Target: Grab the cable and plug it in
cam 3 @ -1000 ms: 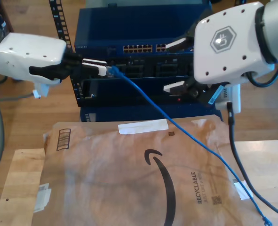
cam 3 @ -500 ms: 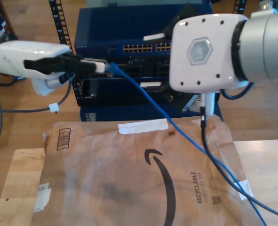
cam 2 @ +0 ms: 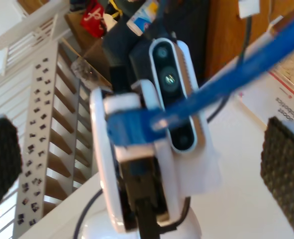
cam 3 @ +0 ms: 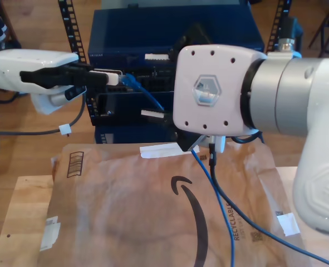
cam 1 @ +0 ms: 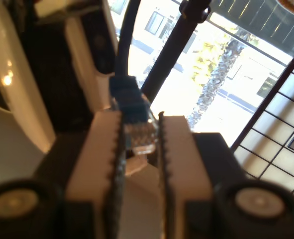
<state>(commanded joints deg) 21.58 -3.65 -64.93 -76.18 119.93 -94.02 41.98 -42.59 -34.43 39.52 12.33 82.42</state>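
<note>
Heads up: the big white arm housing (cam 3: 211, 92) blocks the lower right part of the blue rack unit (cam 3: 119, 33) in the exterior view, port row included. The thin bright-blue cable (cam 3: 220, 206) disappears behind it and runs off the bottom edge. The clear plug (cam 1: 139, 134) in the first wrist view is blurred, latch unreadable

floor: wood planks (cam 3: 36, 136) | tabletop: pale wood (cam 3: 19, 222) under a brown paper mailer (cam 3: 142, 211) | rear: dark-blue equipment rack (cam 3: 119, 39) between perforated rails (cam 3: 69, 25) | window: black-framed panes (cam 1: 266, 134), bright daylight, palm tree (cam 1: 219, 82) outside
</note>
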